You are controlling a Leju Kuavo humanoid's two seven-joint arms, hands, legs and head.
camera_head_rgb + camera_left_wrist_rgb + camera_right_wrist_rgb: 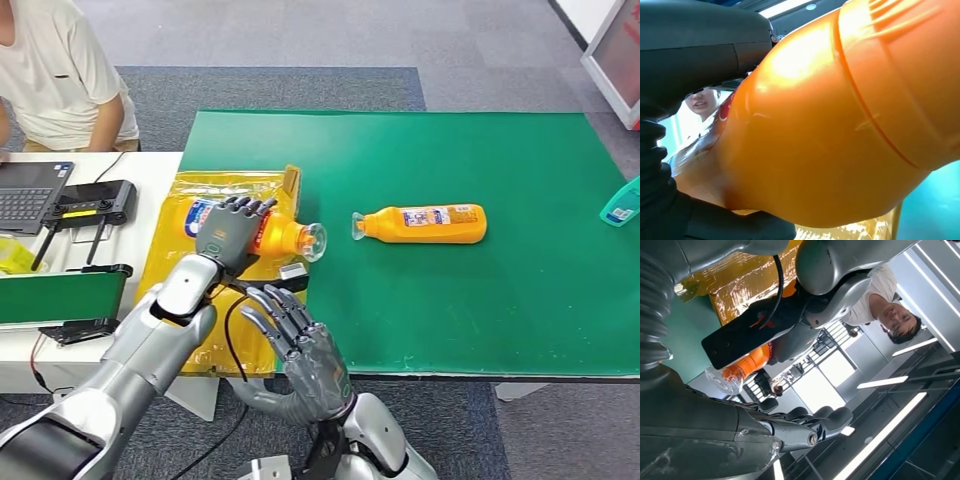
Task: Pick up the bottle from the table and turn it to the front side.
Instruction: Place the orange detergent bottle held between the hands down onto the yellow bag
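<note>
A flat green-topped table (528, 300) carries an orange plastic bottle with a clear cap (423, 224), lying on its side near the middle. A crinkled yellow plastic bag (170, 255) overlaps the table's left edge. At the right edge lies a teal bottle (623, 204), partly out of view.

No wording could be read anywhere. The orange bottle (423, 223) lying on the green surface (528, 300) carried a pale label with blue and red print, and the held bottle (283, 237) a blue-and-white label, both too small to read.
</note>
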